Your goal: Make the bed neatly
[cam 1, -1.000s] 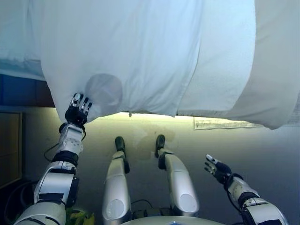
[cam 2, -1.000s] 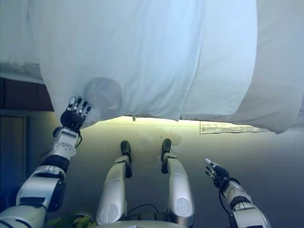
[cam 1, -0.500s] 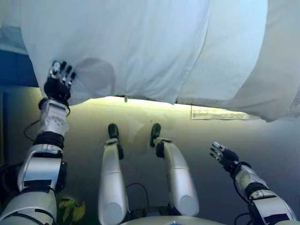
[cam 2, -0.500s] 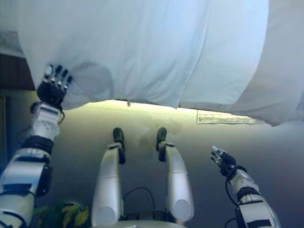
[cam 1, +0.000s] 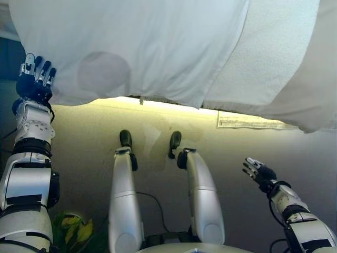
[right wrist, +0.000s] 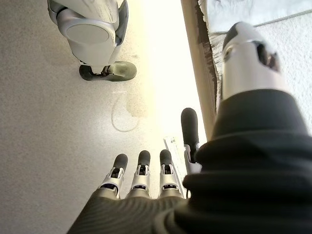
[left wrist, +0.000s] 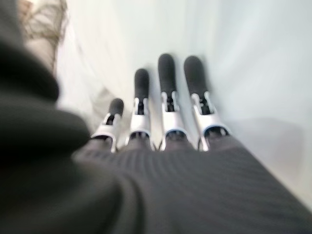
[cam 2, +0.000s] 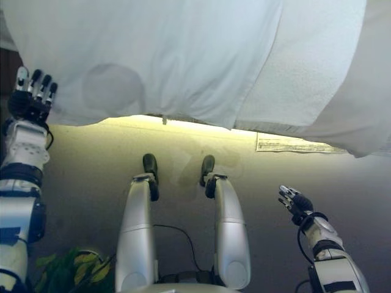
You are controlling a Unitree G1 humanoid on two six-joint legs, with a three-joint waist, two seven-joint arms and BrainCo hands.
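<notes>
A white sheet (cam 1: 152, 47) hangs over the bed's edge across the top of both eye views, with a round faint mark (cam 1: 102, 71) near its lower left corner. A textured white blanket (cam 1: 274, 58) lies beside it on the right. My left hand (cam 1: 34, 79) is raised at the sheet's left corner, fingers straight and pointing up at the cloth; its fingers (left wrist: 168, 87) show against the white cloth in the left wrist view. My right hand (cam 1: 258, 171) hangs low at the right above the floor, fingers relaxed and holding nothing, as the right wrist view (right wrist: 141, 170) shows.
Pale floor (cam 1: 237, 147) lies below the bed's edge, with a strip of light under the bed and a white paper label (cam 1: 247, 122) under the frame. Something green and yellow (cam 1: 73, 226) lies on the floor at lower left. A dark bed frame (cam 2: 7, 61) shows at far left.
My left hand has lowered and moved left along the sheet's lower edge to its corner. My right hand has drifted slightly right and down. The camera has shifted.
</notes>
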